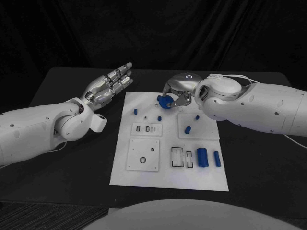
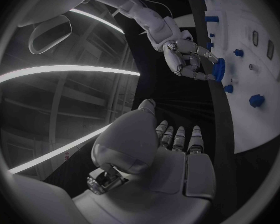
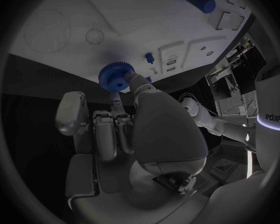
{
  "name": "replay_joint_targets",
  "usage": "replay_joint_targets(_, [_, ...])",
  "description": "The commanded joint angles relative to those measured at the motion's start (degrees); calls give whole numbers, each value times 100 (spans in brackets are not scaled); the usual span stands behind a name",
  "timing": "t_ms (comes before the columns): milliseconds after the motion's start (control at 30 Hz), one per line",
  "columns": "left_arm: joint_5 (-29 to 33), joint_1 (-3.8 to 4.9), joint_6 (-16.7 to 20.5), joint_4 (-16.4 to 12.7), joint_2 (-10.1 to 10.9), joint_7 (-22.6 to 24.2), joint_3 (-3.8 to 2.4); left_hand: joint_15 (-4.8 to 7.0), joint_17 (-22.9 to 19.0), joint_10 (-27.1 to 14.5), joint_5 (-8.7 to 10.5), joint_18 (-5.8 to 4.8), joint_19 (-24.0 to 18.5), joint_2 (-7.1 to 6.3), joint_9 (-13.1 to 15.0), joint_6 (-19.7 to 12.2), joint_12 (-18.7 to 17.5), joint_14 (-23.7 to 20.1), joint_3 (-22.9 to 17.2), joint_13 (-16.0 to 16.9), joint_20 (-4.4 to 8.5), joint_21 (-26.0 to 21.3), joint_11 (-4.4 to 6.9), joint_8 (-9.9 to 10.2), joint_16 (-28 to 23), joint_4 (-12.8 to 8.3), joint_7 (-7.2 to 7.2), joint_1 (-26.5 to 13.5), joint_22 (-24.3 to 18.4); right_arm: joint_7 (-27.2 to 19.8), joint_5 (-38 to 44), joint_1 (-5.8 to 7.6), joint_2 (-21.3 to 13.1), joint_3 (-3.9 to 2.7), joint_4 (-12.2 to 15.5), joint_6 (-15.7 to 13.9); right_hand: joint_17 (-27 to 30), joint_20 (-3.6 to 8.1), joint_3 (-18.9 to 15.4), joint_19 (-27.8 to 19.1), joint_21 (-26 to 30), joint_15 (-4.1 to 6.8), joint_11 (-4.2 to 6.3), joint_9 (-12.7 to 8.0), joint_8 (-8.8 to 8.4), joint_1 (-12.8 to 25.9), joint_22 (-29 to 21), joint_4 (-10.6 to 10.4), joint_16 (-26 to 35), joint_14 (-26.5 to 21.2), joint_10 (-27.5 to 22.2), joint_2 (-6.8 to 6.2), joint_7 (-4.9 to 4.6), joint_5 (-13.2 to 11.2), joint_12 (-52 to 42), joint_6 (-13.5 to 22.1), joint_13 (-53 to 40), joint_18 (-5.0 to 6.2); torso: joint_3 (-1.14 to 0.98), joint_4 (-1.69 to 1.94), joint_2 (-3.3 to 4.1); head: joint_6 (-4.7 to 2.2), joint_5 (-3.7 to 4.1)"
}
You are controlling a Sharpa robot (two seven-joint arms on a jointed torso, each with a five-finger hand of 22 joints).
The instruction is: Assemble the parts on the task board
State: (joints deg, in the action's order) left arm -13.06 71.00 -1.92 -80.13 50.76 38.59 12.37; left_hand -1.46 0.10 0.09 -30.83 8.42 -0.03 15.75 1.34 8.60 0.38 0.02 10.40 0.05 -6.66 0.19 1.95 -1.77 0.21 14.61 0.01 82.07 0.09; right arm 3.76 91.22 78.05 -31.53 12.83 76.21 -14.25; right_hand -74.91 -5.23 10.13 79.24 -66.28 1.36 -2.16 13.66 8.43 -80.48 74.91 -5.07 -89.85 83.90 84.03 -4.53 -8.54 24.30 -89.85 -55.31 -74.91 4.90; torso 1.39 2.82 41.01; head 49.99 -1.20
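The white task board (image 1: pixel 171 179) lies in the middle of the black table. Over its far edge my right hand (image 1: pixel 175 93) pinches a blue toothed gear (image 1: pixel 165 101) between thumb and fingers. The right wrist view shows the gear (image 3: pixel 115 76) at the tips of that hand (image 3: pixel 134 119), close above the board (image 3: pixel 127 10). In the left wrist view the right hand (image 2: pixel 187 59) holds the gear (image 2: pixel 219 68) at the board's edge (image 2: pixel 258 129). My left hand (image 1: pixel 112 84) hovers flat with fingers straight, empty, just left of the board's far corner.
Small blue pegs (image 1: pixel 135 111) (image 1: pixel 188 129) stand on the far half of the board. Two blue cylinders (image 1: pixel 202 156) (image 1: pixel 217 159) lie by its right edge. Square plates with slots and holes (image 1: pixel 143 154) sit on the near half. Bare black table surrounds the board.
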Motion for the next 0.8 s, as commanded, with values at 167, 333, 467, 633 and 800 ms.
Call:
replay_joint_targets(167, [-2, -1, -52, 14, -50, 100, -6, -32, -10, -9, -30, 89, 3, -14, 8, 19, -38, -2, 10, -5, -36, -19, -38, -10, -21, -31, 28, 66, -9, -172, -26, -75, 271, -5, -250, -78, -1509, -1, 30, 54, -45, -50, -31, 620, 56, 19, 919, 5, -15, 610, 597, 14, 198, -38, -15, -157, -1509, -42, -4, 7, 1, 1, -7])
replay_joint_targets(333, [-2, -1, -59, 29, -72, 94, -6, -35, -10, -9, -41, 87, 3, -15, 8, 15, -38, -2, 4, -5, -38, -19, -36, -9, -21, -40, 28, 71, -9, -204, -26, -103, 422, -5, -434, -62, -1509, -7, 40, 52, -45, -59, -42, 616, 36, 16, 918, 9, -15, 610, 597, 12, 185, -69, -15, -125, -1509, -42, -1, 8, 0, 1, -6])
replay_joint_targets(467, [-2, -1, -65, 45, -88, 89, -6, -35, -10, -9, -41, 87, 3, -15, 8, 15, -38, -2, 4, -5, -38, -19, -36, -9, -21, -40, 28, 71, -9, -212, -26, -122, 516, -6, -548, -49, -1509, -11, 44, 49, -41, -64, -47, 614, 25, 17, 916, 8, -15, 610, 597, 12, 178, -85, -15, -108, -1509, -41, 2, -4, -3, 1, -44])
replay_joint_targets(633, [-2, -1, -75, 64, -109, 88, -6, -35, -10, -9, -41, 87, 3, -15, 8, 15, -38, -2, 4, -5, -38, -19, -36, -9, -21, -40, 28, 71, -9, -207, -26, -134, 575, -6, -620, -9, -1509, -34, 70, 27, -15, -89, -75, 574, -87, 41, 908, -4, -15, 610, 597, 3, 135, -168, -15, 40, -1509, -36, 3, -1, -1, 1, -50])
replay_joint_targets(800, [-2, -1, -78, 79, -120, 89, -6, -39, -10, -9, -49, 85, 3, -14, 7, 9, -38, -2, -3, -5, -39, -19, -36, -7, -21, -50, 28, 76, -9, -205, -26, -139, 622, -6, -670, 31, -1509, -67, 125, -55, 123, -117, -101, 453, -311, 58, 871, -18, -15, 610, 597, -18, 70, -305, -15, 291, -1509, -8, 9, -12, -6, 1, -57])
